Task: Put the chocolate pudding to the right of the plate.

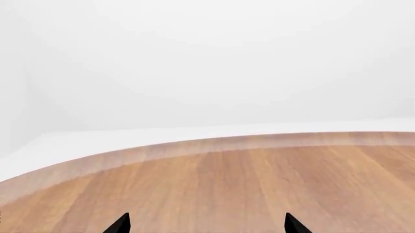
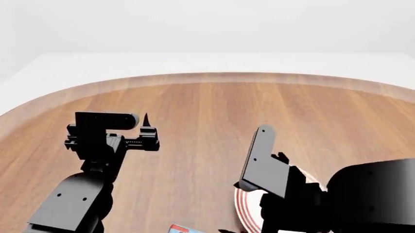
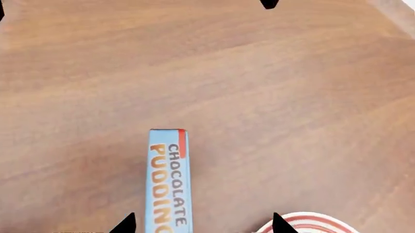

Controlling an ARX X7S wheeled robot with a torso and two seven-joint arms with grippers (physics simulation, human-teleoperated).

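The chocolate pudding (image 3: 169,182) is a narrow carton with a light blue top, lying on the wooden table. In the right wrist view it lies between my right gripper's fingertips (image 3: 126,224), nearer one of them, not touched. My right gripper (image 3: 202,225) is open above it. The plate (image 3: 306,222), white with red rings, shows just beside the other fingertip. In the head view only a corner of the pudding (image 2: 179,228) shows at the bottom edge, and the plate (image 2: 245,204) is mostly hidden by my right arm. My left gripper (image 2: 146,127) is open and empty over bare wood (image 1: 206,224).
The round wooden table (image 2: 214,111) has a curved far edge with a white floor (image 2: 194,60) beyond it. My right arm's dark bulk (image 2: 350,199) fills the lower right of the head view.
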